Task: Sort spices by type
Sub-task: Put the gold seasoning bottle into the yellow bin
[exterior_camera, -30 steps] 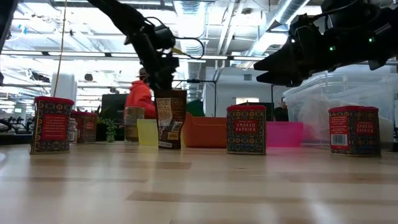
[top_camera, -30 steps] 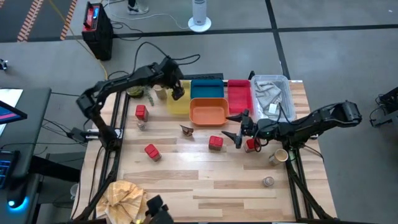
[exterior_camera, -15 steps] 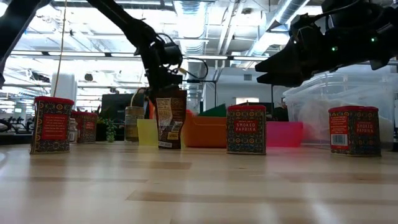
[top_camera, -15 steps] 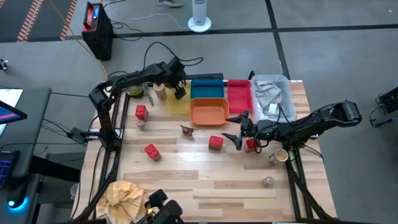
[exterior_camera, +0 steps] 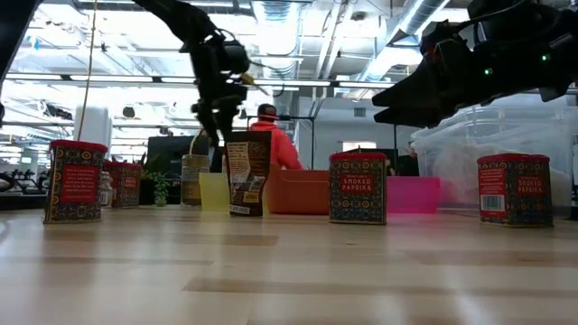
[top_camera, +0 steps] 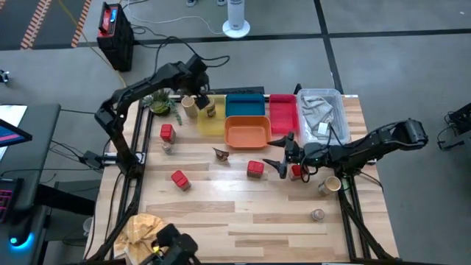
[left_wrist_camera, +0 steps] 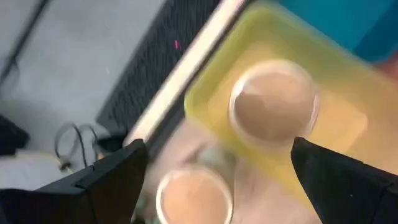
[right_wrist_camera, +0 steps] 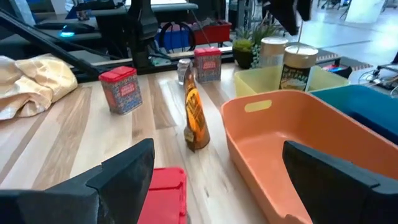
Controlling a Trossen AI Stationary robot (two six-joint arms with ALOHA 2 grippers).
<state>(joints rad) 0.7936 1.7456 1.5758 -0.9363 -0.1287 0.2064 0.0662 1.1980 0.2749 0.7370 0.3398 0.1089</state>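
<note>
The yellow tray [top_camera: 210, 123] holds one tan jar [top_camera: 210, 107]; a second jar [top_camera: 190, 109] stands just beside it on the tabletop [top_camera: 243, 206]. The left gripper [top_camera: 200, 94] hovers above them, fingers apart and empty. The orange tray [top_camera: 246, 132] is empty. The right gripper [top_camera: 278, 152], fingers spread, hangs near a red tin [top_camera: 255, 168].
</note>
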